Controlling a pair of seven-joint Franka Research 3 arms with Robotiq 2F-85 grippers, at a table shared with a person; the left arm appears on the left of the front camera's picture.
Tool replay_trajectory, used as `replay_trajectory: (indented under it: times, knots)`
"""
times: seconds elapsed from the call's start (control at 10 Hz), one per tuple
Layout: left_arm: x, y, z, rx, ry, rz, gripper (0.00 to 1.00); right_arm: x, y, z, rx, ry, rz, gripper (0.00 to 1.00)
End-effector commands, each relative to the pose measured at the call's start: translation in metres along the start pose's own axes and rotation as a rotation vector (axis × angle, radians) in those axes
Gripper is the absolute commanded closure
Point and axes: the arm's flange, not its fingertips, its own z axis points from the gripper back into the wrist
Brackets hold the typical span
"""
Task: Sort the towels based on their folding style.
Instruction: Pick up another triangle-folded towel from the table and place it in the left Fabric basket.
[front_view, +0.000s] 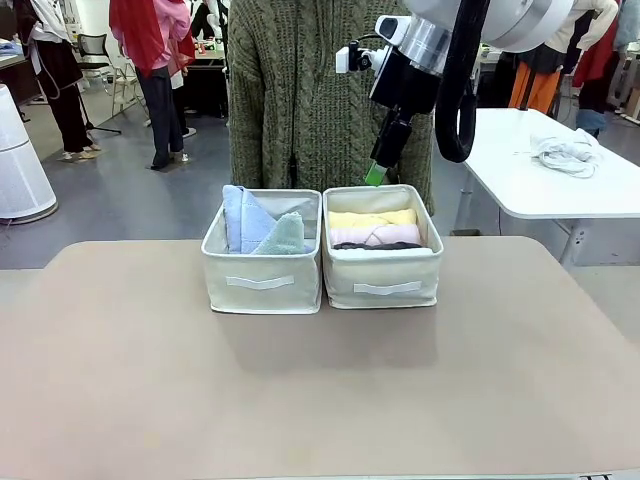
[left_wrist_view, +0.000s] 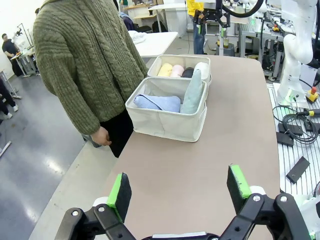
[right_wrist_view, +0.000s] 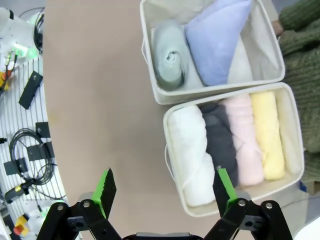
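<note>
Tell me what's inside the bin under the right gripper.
The right-hand bin holds four rolls side by side: white roll, dark grey roll, pale pink roll, yellow roll. They cover its floor.

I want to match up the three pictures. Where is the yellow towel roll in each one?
Front view: yellow towel roll at the back of the right-hand bin.
Left wrist view: yellow towel roll at the left end of the farther bin.
Right wrist view: yellow towel roll at the right end of the lower bin.
Shared landmark: pale pink roll, right beside it every time.
</note>
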Motion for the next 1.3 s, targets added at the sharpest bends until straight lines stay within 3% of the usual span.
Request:
replay_trajectory:
  times: [0.0, 1.0, 1.2]
  knots:
    - [0.002, -0.001, 0.001, 0.002, -0.001, -0.004, 0.00, -0.001, 0.004, 0.002, 0.005, 0.018, -0.014, 0.00]
    - [0.002, -0.001, 0.001, 0.002, -0.001, -0.004, 0.00, 0.000, 0.001, 0.000, 0.004, 0.002, -0.001, 0.00]
    - [0.002, -0.001, 0.001, 0.002, -0.001, -0.004, 0.00, -0.065, -0.031, 0.046, 0.156, -0.140, 0.163, 0.00]
